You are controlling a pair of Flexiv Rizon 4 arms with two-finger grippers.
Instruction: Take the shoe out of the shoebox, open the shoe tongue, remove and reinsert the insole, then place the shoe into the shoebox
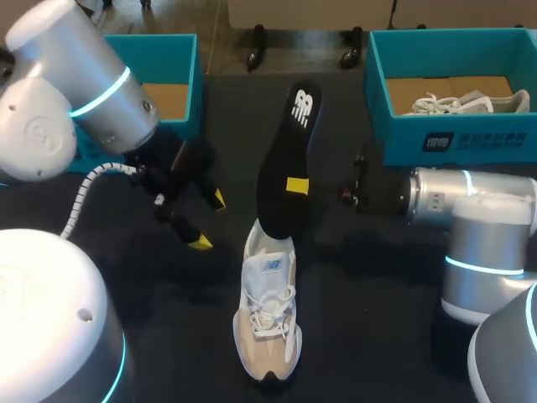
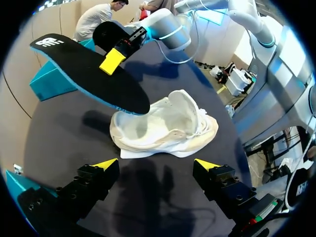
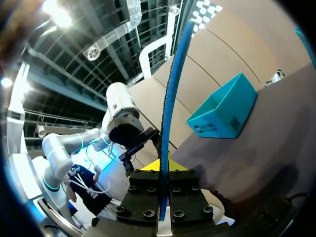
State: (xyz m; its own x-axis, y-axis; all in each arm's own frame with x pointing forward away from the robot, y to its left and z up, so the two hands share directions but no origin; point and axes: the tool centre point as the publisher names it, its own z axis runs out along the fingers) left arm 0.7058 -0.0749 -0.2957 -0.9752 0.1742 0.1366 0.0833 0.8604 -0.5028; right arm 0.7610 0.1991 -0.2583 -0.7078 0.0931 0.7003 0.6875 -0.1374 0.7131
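Our right end effector [image 3: 164, 169] is clenched on the insole [image 1: 285, 155]. Its fingers pinch the two flat faces about halfway along, so the thin blue edge runs straight out from between them. We judge that this mid-length grip is chosen to keep the floppy piece stiff enough to steer. It slopes down, and its lower end sits at the mouth of the shoe [image 1: 267, 315]. We cannot tell whether that end is already inside or just at the collar.

Our left end effector [image 1: 210, 220] is released and empty, hovering just beside the shoe with its yellow tips spread towards it. From there it could steady the upper or hold the tongue back if the insole snags.

The shoe stands on its sole in the middle of the table [image 1: 369, 285], toe towards us and out of both boxes. That gives both arms room to work.

Well apart at the far edge stand one teal shoebox [image 1: 186, 71] on our left and another shoebox [image 1: 457, 138] on our right, which holds a second shoe [image 1: 461, 103].
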